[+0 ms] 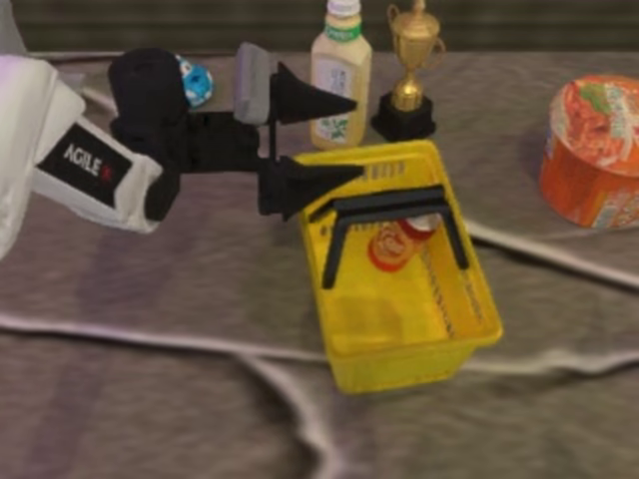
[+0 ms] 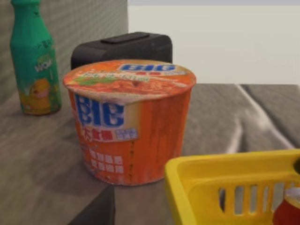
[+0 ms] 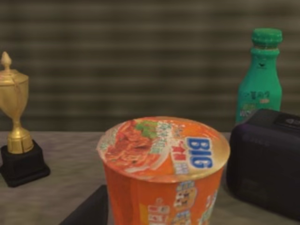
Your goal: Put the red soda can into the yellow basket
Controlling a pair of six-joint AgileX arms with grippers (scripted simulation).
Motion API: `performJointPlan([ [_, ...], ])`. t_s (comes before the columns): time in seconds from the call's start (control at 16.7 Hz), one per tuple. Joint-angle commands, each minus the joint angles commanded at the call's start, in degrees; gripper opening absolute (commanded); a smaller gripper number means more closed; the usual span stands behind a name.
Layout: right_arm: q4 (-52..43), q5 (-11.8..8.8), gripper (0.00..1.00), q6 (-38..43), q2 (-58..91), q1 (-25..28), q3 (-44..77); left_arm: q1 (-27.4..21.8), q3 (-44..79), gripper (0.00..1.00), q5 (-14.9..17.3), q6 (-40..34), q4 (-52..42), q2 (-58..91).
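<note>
One red soda can point(image 1: 389, 246): lies tilted inside the yellow basket, under the raised handles, silver top partly hidden by them; touched by no gripper. Its rim also shows at the corner of the left wrist view point(image 2: 289, 211).

One yellow basket point(image 1: 469, 299): rectangular, slotted walls, two black handles point(image 1: 394, 210) raised across its opening; stands near the middle of the desk point(image 1: 150, 399), slightly skewed to the desk's edges.

One left gripper point(image 1: 354, 140): hovers just beside the basket's rear left corner, jaws spread wide and empty, lower finger point(image 1: 310, 180) over the basket rim, upper finger pointing at the pale bottle.

Right gripper: not seen in the top view; jaw state cannot be told.

Other items, one each:
- orange noodle tub point(image 1: 594, 150), toward the desk's right edge, well apart from the basket
- pale bottle point(image 1: 341, 80) with white cap, at the rear edge, just behind the basket
- gold trophy point(image 1: 411, 70) on black base, beside the bottle
- small blue object point(image 1: 196, 82), partly hidden by the left arm
- green bottle point(image 3: 260, 77) and black box point(image 3: 267, 161), near the tub, in wrist views only
</note>
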Motion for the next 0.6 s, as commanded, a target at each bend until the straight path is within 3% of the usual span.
performJointPlan([
  [0.3,-1.1,-0.12,1.0,-0.84,1.66,0.61,1.44,-0.05,-0.64,1.0,-0.95,-0.21,-0.8,-1.57],
  [0.6,-9.9,-0.58,1.0,-7.57,15.1,5.0,13.51,1.76,-6.69,1.0,-8.13,-2.17,-6.54,-13.46],
])
